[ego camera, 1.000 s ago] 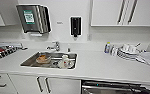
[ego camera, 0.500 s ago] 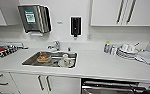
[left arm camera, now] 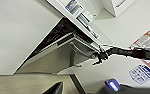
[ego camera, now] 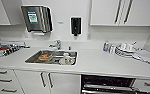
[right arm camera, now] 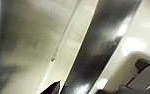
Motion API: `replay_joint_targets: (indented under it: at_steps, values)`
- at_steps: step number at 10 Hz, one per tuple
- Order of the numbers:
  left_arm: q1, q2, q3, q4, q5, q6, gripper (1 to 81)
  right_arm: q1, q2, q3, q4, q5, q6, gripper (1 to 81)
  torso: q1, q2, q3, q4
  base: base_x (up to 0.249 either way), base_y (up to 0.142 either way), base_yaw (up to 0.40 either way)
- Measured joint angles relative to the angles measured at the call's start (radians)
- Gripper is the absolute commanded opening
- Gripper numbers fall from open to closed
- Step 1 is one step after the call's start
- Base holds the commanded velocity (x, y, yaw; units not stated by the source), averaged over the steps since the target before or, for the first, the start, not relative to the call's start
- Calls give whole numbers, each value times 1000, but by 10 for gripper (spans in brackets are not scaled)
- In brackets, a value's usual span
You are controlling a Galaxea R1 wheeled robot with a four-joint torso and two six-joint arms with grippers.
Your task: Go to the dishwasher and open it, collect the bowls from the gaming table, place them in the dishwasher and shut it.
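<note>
Head view: dishwasher (ego camera: 107, 83) at lower right of frame, door partly dropped, dark interior exposed under countertop (ego camera: 96, 63). Left wrist view: right gripper (left arm camera: 100, 55) seen at bar handle (left arm camera: 81, 49), handle horizontal along door edge; jaw state cannot be told.

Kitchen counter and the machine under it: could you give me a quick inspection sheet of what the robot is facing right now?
Surface: white countertop with a steel sink set in it.
Job's things: dishwasher under the counter, door partly open, dark inside; the left wrist view shows the door tilted out.
Clutter: items in the sink basin, stacked white dishes, a cloth, small bottles, objects at the counter's far left.
Grippers: right gripper at the door's upper edge by the handle; fingers unclear.
Cables: nothing seen.
Surroundings: white cabinets, paper towel dispenser, dark soap dispenser.
</note>
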Motion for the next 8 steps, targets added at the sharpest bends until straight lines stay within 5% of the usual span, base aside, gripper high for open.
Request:
replay_joint_targets:
  at_steps: [8]
  values:
    - [-2, 12, -3, 11, 0, 0, 811, -117, 96, -97, 8, 163, 33, 811, 0, 0, 0, 0, -92, 0, 0]
